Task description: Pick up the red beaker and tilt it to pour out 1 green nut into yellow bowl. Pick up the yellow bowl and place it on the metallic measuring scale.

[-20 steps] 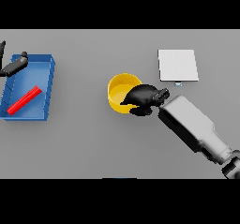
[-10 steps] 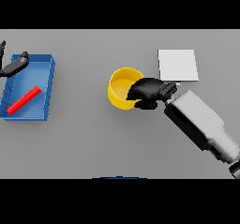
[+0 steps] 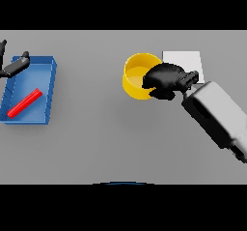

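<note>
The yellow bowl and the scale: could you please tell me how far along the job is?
In hand: the right hand grips the yellow bowl, fingers curled over its rim, right beside the metallic scale. Left: setting the bowl on the scale. Whether a nut was poured cannot be told. The left hand sits by the blue tray.

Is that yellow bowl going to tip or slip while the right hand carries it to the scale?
The yellow bowl looks rigid, so it should hold its shape. The right robot hand grips only one side of the rim, so the far side may sag or tilt. Its smooth wall could slip; carry it slowly to the scale.
</note>
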Available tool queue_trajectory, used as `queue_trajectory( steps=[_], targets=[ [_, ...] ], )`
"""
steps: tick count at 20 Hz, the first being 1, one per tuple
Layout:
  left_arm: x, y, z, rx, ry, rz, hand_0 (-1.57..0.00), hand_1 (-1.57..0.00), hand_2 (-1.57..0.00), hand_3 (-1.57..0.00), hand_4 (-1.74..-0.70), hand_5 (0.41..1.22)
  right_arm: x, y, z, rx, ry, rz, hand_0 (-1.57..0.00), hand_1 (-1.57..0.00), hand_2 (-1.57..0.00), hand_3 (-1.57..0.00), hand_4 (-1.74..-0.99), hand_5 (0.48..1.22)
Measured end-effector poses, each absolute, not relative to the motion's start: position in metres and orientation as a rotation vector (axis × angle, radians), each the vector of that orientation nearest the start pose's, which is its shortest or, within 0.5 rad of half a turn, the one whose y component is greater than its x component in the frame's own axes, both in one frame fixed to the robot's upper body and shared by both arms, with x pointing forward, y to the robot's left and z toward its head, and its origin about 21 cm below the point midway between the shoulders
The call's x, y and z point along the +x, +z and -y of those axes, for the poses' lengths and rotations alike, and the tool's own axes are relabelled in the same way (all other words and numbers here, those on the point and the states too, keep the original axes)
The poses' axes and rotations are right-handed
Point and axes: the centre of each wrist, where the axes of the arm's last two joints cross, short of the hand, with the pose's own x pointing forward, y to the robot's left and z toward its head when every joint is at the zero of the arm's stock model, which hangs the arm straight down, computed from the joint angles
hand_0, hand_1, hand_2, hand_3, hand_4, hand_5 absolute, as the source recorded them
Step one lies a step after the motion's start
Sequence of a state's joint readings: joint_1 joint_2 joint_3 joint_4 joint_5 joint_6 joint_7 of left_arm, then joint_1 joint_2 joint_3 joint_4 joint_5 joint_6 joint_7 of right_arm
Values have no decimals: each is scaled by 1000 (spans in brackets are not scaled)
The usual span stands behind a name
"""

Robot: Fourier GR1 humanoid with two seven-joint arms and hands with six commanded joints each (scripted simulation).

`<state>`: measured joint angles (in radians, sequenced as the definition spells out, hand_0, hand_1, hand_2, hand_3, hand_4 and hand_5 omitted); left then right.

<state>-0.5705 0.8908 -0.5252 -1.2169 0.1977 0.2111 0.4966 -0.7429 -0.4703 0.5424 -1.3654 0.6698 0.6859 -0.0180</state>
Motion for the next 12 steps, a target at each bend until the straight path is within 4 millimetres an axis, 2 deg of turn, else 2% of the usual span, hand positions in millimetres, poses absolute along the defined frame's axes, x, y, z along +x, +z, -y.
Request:
queue_trajectory(
  steps=[4, 8, 10, 12],
  targets=[
    [347, 123, -339, 742, -532, 1096, 1, 1, 1, 1, -811, 741, 369, 163, 166, -476, 1971, 1242, -1570, -1570, -1567, -1325, -1720, 1221],
    [345, 124, -334, 756, -539, 1096, 1, 1, 1, 1, -804, 735, 387, 169, 193, -592, 1881, 1232, -1571, -1571, -1570, -1239, -1720, 1221],
    [343, 127, -331, 767, -534, 1085, 1, 1, 1, 1, -811, 743, 396, 158, 203, -618, 1843, 1208, -1571, -1571, -1570, -1220, -1720, 1221],
    [343, 128, -330, 761, -527, 1077, 1, 1, 1, 1, -824, 759, 403, 158, 215, -630, 1788, 1188, -1571, -1571, -1570, -1205, -1720, 1221]
  ],
)
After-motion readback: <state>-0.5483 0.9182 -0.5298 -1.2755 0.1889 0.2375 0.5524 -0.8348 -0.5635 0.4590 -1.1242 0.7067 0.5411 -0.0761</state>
